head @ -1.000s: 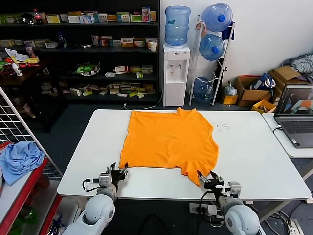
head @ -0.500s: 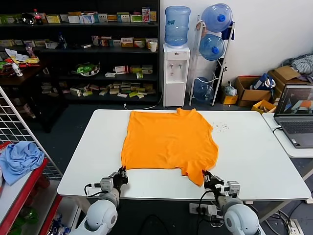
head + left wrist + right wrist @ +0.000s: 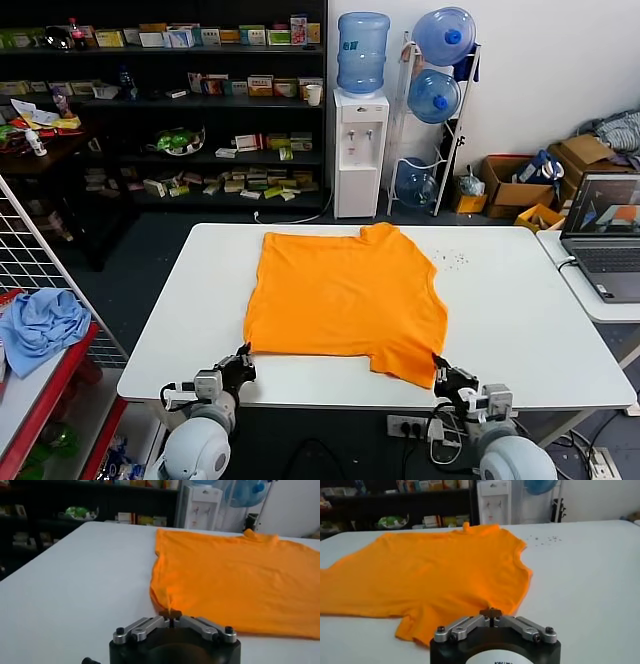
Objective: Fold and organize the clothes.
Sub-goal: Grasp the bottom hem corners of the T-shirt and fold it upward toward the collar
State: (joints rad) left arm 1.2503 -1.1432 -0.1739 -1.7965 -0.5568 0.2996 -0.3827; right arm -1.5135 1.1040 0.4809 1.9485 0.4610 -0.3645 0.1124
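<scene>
The orange T-shirt (image 3: 345, 300) lies flat on the white table (image 3: 520, 320), collar toward the right. My left gripper (image 3: 243, 354) is shut on the shirt's near left hem corner; the left wrist view shows the closed jaws pinching the cloth (image 3: 170, 613). My right gripper (image 3: 441, 367) is shut on the shirt's near right corner, by the folded-under sleeve; the right wrist view shows the cloth pinched in it (image 3: 490, 612). Both grippers sit low at the table's near edge.
A laptop (image 3: 604, 235) stands on a side table at the right. A light blue cloth (image 3: 38, 327) lies on a red rack at the left. Shelves, a water dispenser (image 3: 359, 150) and bottles stand behind the table.
Both grippers have drawn back toward the table's near edge with the shirt's corners in them, pulling the near side nearer and the shirt flatter.
</scene>
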